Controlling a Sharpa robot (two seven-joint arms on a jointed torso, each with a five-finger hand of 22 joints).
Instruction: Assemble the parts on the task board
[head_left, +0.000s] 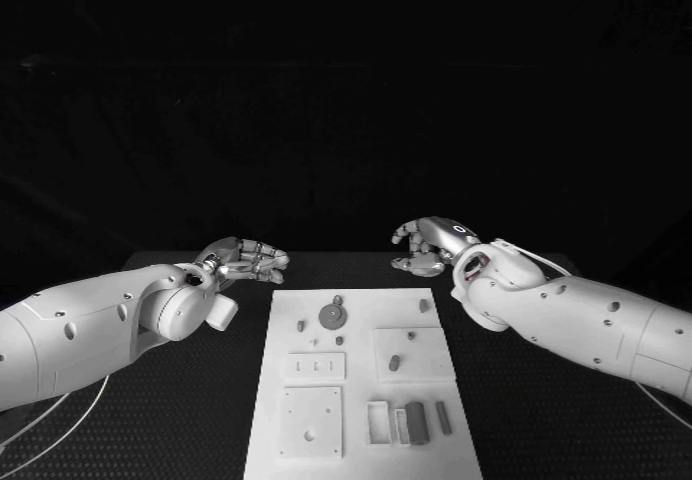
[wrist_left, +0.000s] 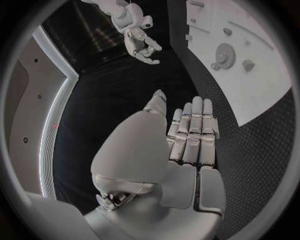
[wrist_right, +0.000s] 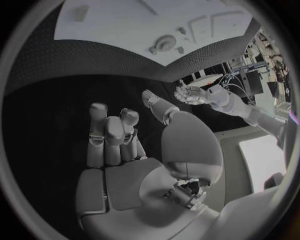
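Hands (head_left: 248, 262) (head_left: 423, 247) are hovering at eleven and one o'clock beyond the task board (head_left: 364, 440), fingers loosely apart, holding nothing; a careless reach risks scattering the gear (head_left: 333, 317).

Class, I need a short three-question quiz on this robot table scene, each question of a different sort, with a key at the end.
1. True or false: the silver left hand holds a grey part.
2. Which lies on the white rectangular task board at its far end? A) round grey gear B) a red cup C) a screwdriver
3. Fill in: the silver right hand hovers over the black ____ beyond the board.

Key: 1 false; 2 A; 3 table.
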